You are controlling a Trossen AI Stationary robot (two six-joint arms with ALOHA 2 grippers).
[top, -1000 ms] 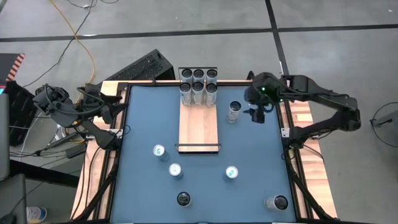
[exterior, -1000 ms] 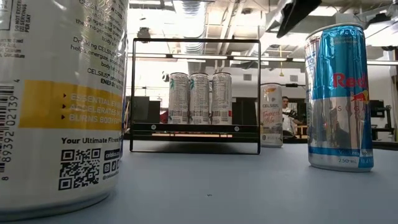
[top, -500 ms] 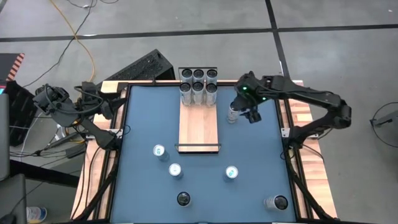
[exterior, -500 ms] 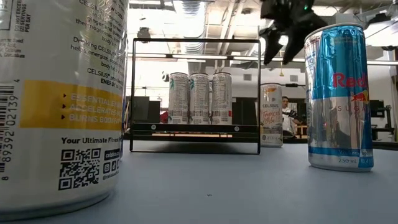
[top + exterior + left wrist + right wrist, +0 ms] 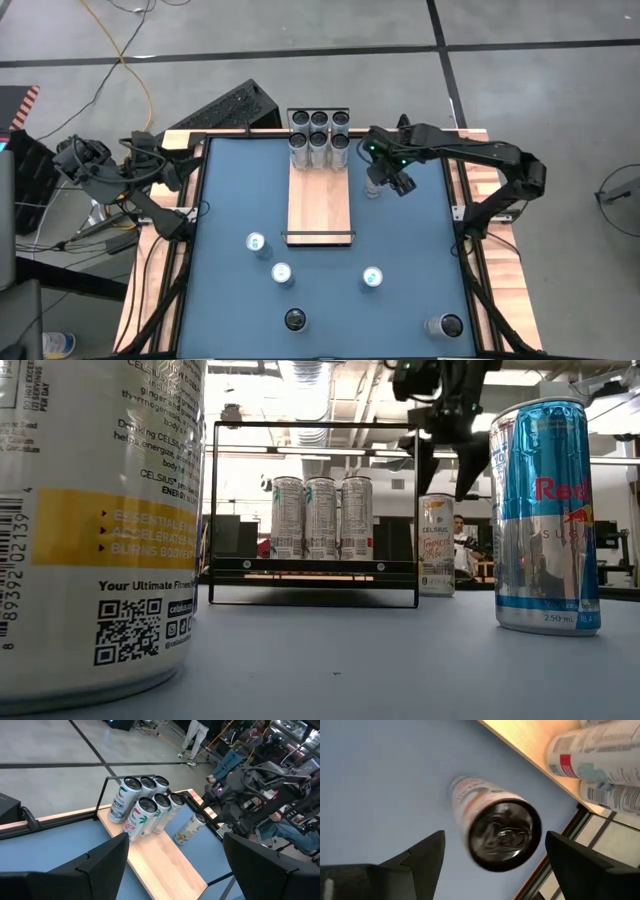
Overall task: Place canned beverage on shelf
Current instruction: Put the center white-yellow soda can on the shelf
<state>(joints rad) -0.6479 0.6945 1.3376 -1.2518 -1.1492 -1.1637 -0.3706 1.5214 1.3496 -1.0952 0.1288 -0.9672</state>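
Note:
A white canned beverage point(image 5: 374, 186) with orange print stands upright on the blue table, just right of the shelf point(image 5: 320, 205). The shelf is a light-wood board with several cans point(image 5: 320, 140) at its far end. My right gripper point(image 5: 447, 468) hangs open just above that lone can point(image 5: 436, 545), pointing steeply down. In the right wrist view the can's dark top point(image 5: 502, 835) lies between the two fingers, untouched. My left gripper point(image 5: 172, 165) waits open, off the table's far left corner.
Loose cans stand on the near half of the table: two left of centre point(image 5: 256, 242) point(image 5: 282, 273), one right of centre point(image 5: 372, 277), and two by the near edge point(image 5: 295, 320) point(image 5: 446, 326). A black rail point(image 5: 320, 237) crosses the shelf's near end.
My right gripper has come down and toward the table's left, from beside the lone can to directly over it. Its wrist has rolled on the way. Its fingers have stayed open. The can has not moved.

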